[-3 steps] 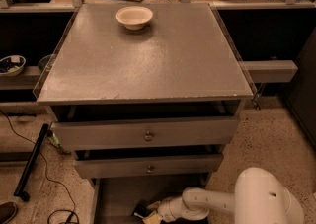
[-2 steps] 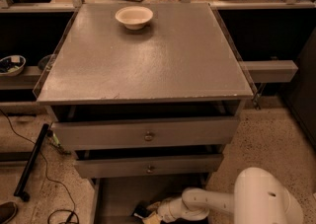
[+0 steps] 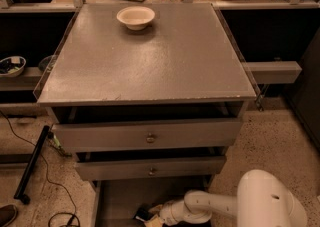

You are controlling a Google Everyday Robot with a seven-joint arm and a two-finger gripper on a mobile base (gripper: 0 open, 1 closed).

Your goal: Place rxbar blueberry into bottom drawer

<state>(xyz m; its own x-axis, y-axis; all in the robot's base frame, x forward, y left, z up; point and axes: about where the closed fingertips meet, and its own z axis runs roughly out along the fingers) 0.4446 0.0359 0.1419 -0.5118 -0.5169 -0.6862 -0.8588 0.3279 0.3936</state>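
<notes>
The bottom drawer point(image 3: 122, 196) is pulled out at the foot of the grey cabinet, a shallow grey tray at the picture's lower edge. My white arm reaches in from the lower right, and the gripper point(image 3: 148, 216) sits low inside the drawer at the bottom edge of the view. A small dark object point(image 3: 142, 215) at the gripper tip looks like the rxbar blueberry, partly cut off by the picture's edge. It lies at or just above the drawer floor.
A white bowl point(image 3: 135, 17) stands at the back of the cabinet top point(image 3: 150, 61). Two upper drawers with brass knobs point(image 3: 150, 137) point(image 3: 152, 171) are slightly open above the bottom one. Cables and a black bar point(image 3: 31, 163) lie on the floor at left.
</notes>
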